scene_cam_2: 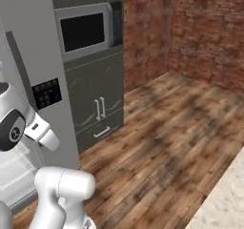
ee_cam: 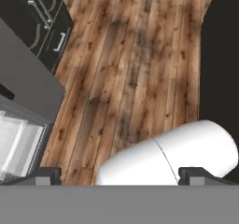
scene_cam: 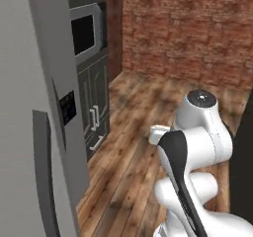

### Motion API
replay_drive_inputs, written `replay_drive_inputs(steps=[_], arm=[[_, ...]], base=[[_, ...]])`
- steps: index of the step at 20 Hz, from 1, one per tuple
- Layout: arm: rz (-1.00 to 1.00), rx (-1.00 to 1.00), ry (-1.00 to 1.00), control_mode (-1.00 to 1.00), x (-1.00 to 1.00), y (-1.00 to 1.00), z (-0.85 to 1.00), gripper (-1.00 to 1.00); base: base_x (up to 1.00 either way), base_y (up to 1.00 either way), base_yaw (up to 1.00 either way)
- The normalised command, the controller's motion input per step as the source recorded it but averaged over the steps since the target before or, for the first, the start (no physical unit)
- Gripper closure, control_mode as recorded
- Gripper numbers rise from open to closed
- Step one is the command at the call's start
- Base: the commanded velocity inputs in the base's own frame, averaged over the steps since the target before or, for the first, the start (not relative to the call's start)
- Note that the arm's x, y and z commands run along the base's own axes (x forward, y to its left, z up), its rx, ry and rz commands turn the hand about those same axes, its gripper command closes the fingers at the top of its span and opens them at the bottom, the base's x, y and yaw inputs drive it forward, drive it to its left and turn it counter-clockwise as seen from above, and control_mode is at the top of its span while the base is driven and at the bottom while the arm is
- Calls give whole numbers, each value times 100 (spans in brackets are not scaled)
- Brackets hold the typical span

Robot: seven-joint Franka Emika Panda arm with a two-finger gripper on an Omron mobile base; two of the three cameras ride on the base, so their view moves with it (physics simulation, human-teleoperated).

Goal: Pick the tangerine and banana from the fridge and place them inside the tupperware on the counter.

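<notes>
The tool (ee_cam: 116, 174) hangs spread and empty over the floor (ee_cam: 140, 55), its tips far apart; the fridge (scene_cam: 29, 107) stands at nine o'clock, fruit hidden inside; swinging toward it blind could knock the arm against the door (ee_cam: 28, 85).

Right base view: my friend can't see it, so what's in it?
A tall grey fridge stands at the left, beside dark cabinets with a built-in microwave. Wooden floor runs to a brick wall.
</notes>
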Motion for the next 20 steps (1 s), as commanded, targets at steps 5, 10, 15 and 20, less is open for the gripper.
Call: replay_drive_inputs(steps=[5,10,15,20], arm=[[0,0,0,100,0,0,0,-100],[0,0,0,100,0,0,0,-100],[0,0,0,100,0,0,0,-100],[0,0,0,100,0,0,0,-100]], base=[[70,9,100],[69,-34,96],[30,-68,69],[28,-58,56]])
